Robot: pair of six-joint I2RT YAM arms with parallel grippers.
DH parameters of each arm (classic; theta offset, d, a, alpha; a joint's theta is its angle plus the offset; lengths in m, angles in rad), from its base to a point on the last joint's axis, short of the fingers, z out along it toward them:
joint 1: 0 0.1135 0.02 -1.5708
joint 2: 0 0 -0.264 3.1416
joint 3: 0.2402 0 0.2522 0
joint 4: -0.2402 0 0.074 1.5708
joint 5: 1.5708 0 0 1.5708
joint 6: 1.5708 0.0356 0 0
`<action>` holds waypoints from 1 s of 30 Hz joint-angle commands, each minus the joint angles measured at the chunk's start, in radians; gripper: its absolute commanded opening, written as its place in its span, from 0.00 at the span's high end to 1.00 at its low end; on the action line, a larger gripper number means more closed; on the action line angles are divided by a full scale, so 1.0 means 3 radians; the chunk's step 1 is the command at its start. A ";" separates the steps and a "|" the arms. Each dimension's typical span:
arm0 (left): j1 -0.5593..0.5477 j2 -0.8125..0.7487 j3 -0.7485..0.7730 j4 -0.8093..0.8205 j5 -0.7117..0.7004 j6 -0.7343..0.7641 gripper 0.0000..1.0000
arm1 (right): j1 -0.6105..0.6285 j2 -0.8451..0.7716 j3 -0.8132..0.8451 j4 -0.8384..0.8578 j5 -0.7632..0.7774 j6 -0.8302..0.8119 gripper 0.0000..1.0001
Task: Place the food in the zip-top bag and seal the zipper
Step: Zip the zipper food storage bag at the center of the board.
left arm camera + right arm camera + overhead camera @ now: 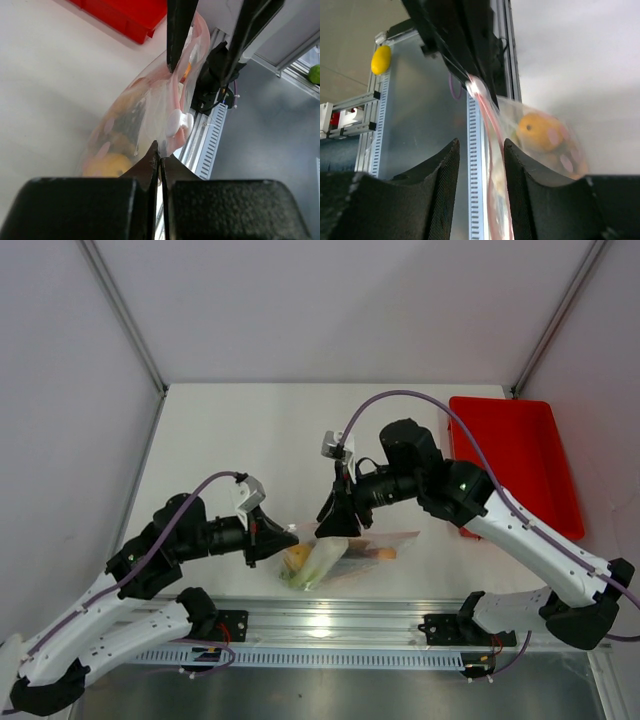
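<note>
Left gripper [159, 152] tight on zipper [176, 97]

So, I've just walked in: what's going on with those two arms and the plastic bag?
Two robot arms are working on a clear bag at the near edge of the table. The food is inside it. The left hand is shut on the bag's edge. The right hand is open, its jaws on either side of the pink zipper without pinching it. Filling looks done; whether the zipper is fully sealed I cannot tell. A red tray sits at the far right.
</note>
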 commanded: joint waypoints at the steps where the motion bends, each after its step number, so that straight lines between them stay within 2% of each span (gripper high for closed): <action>1: 0.0012 0.0138 0.0178 0.0028 0.0210 -0.0058 0.99 | 0.0100 0.0129 0.0372 0.0149 -0.0208 -0.0208 0.56; 6: 0.0012 0.0241 0.0244 0.0028 0.0338 -0.0196 0.99 | 0.0258 0.0344 0.0629 0.0052 -0.0167 -0.0427 0.56; 11: 0.0012 0.0297 0.0311 -0.0013 0.0389 -0.0278 0.99 | 0.0473 0.0478 0.0757 -0.0086 0.0171 -0.0606 0.57; 16: 0.0018 0.0312 0.0341 -0.0024 0.0390 -0.0294 0.99 | 0.0591 0.0473 0.0742 -0.0122 0.0355 -0.0663 0.62; 19: 0.0018 0.0323 0.0347 -0.0034 0.0400 -0.0289 0.99 | 0.0611 0.0457 0.0721 -0.0127 0.0452 -0.0663 0.69; 23: 0.0018 0.0333 0.0357 -0.0049 0.0395 -0.0279 0.99 | 0.0621 0.0442 0.0670 -0.0122 0.0666 -0.0663 0.67; 25: 0.0018 0.0343 0.0367 -0.0054 0.0400 -0.0279 0.99 | 0.0621 0.0411 0.0624 -0.0102 0.0733 -0.0658 0.63; 30: 0.0023 0.0343 0.0382 -0.0059 0.0405 -0.0268 0.99 | 0.0616 0.0355 0.0552 -0.0061 0.0912 -0.0586 0.63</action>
